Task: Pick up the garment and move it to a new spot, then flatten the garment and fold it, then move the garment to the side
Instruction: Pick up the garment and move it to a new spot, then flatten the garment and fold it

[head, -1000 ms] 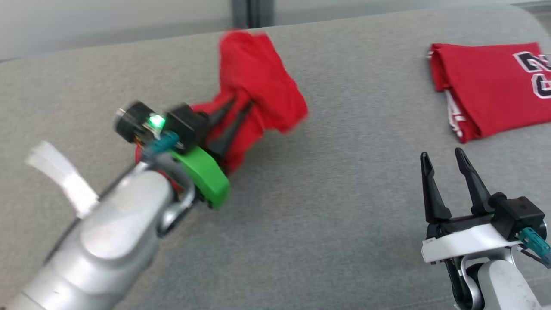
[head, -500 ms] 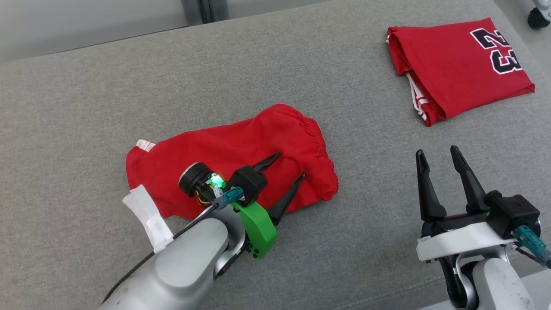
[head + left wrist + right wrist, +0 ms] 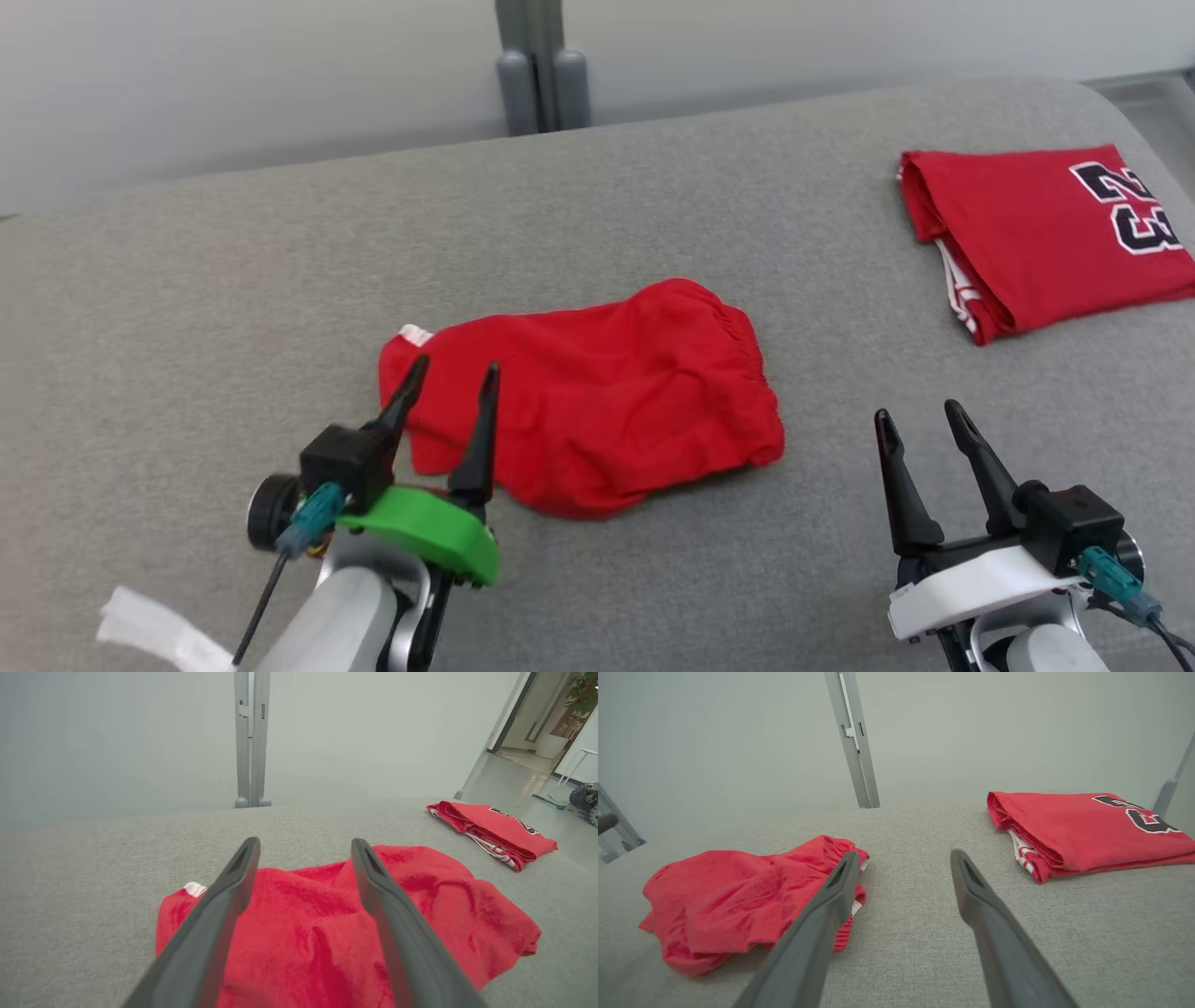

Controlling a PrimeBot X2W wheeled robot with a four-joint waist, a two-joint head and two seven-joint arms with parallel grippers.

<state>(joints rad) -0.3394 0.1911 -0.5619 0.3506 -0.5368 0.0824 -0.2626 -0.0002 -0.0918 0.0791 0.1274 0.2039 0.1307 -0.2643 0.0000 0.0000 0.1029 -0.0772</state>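
The garment [image 3: 597, 411] is a pair of red shorts with an elastic waistband. It lies rumpled in the middle of the grey padded surface [image 3: 233, 308], waistband to the right. My left gripper [image 3: 456, 366] stands open over its near left end, with nothing pinched between the fingers. In the left wrist view the open left gripper [image 3: 304, 843] frames the garment [image 3: 327, 914] just beyond. My right gripper [image 3: 917, 413] is open and empty, off the garment's right end. In the right wrist view the garment [image 3: 738, 896] lies left of the right gripper [image 3: 906, 855].
A folded red jersey [image 3: 1046, 233] with dark numbers lies at the far right of the surface, also the jersey [image 3: 1087, 826] in the right wrist view. A grey post [image 3: 540, 84] stands behind the far edge. Bare grey surface lies between the two red pieces.
My left gripper opened and let go of the garment, which dropped onto the surface. The left arm drew back toward the near left. The head camera shifted too.
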